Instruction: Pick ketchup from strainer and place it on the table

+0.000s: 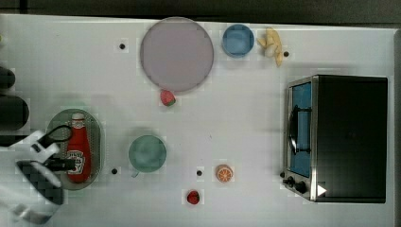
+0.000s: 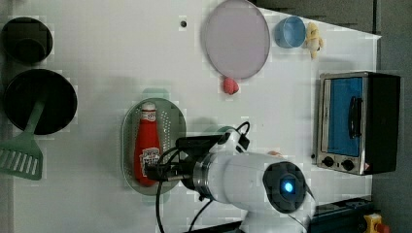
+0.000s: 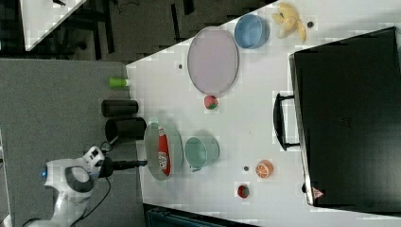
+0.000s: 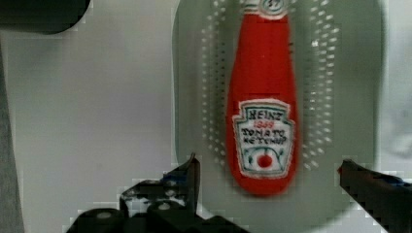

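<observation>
The ketchup (image 1: pixel 79 151), a red squeeze bottle with a white cap and label, lies flat in the pale green oval strainer (image 1: pixel 97 142) near the top view's left edge of the white table (image 1: pixel 236 123). My gripper (image 1: pixel 65 164) hangs open over the bottle's base end. In the wrist view the two dark fingertips (image 4: pixel 192 170) stand on either side of the ketchup (image 4: pixel 262 97) without touching it, with the strainer (image 4: pixel 350 73) beneath. The left view shows the gripper (image 2: pixel 155 172) over the ketchup (image 2: pixel 147 141) and strainer (image 2: pixel 172 126).
A green cup (image 1: pixel 147 153) stands just to the top view's right of the strainer. Farther off are a purple plate (image 1: pixel 176 53), a blue bowl (image 1: pixel 238 40), bananas (image 1: pixel 273 45), strawberries (image 1: pixel 167 98), an orange slice (image 1: pixel 224 173) and a toaster oven (image 1: pixel 340 137). Black pots (image 2: pixel 39 99) sit beside the strainer.
</observation>
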Action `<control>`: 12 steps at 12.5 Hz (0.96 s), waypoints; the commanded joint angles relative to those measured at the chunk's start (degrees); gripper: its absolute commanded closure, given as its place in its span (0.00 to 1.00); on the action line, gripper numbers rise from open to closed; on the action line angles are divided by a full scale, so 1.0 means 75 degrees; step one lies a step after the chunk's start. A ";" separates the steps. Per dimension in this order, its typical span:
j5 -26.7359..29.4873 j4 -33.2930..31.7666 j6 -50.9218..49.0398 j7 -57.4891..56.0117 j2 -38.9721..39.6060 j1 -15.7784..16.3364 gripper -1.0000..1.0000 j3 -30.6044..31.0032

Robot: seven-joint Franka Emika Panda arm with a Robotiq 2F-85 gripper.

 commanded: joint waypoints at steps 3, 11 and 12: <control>-0.0361 -0.0421 0.1266 0.0800 0.0904 -0.0166 0.00 -0.0223; -0.0793 -0.0383 0.2144 0.0951 0.2088 0.0146 0.00 -0.0806; -0.0817 -0.0375 0.2147 0.0955 0.2091 0.0221 0.00 -0.0887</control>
